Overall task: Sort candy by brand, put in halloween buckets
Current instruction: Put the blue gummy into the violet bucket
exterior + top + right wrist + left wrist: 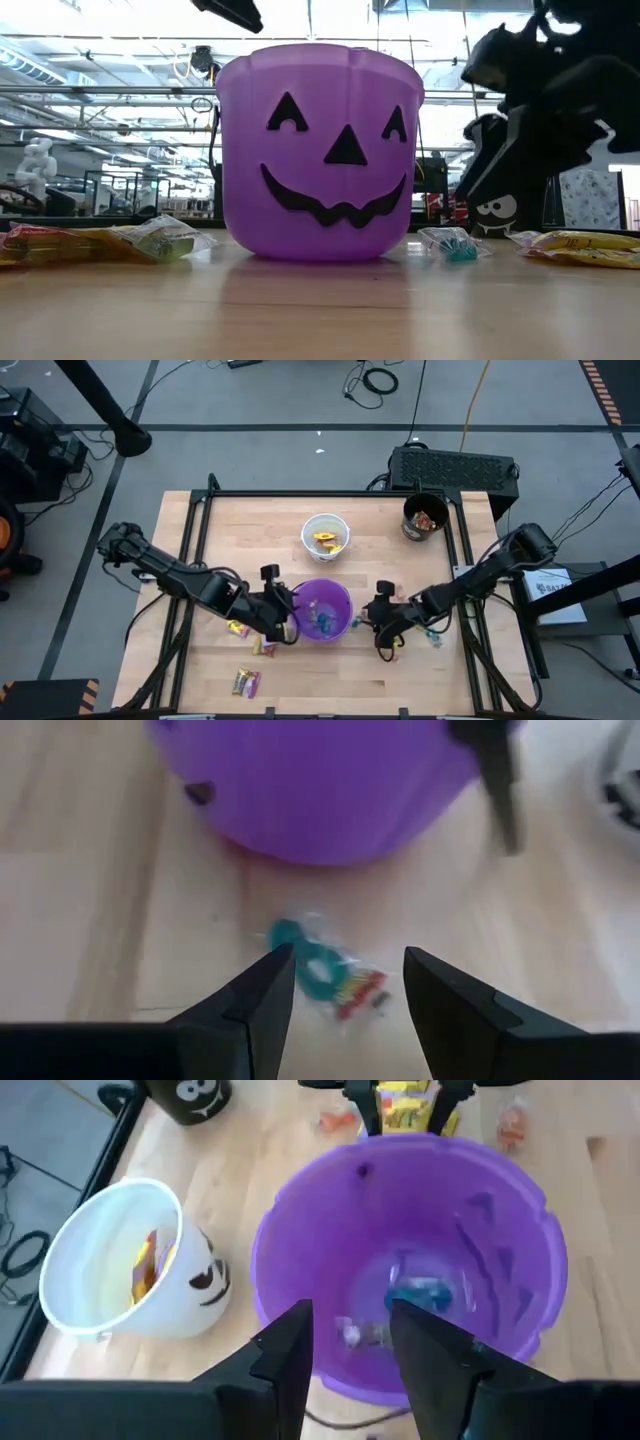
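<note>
A: From above, where is there room?

B: The table is mostly bare along its near edge. The purple bucket sits mid-table, the white bucket behind it, the black bucket near the far right corner. The left gripper hangs at the purple bucket's left rim; the right gripper is low, just right of it. Loose candy lies front left.

A: And at table height?

B: The purple bucket fills the middle; a blue-green sweet lies beside it, and yellow packets at the right.

A: Left wrist?

B: Its fingers stand apart over the bucket's rim, holding nothing; a blue candy rests inside.

A: Right wrist?

B: Fingers are spread wide, empty, either side of a blue-green sweet on the wood just before the purple bucket.
</note>
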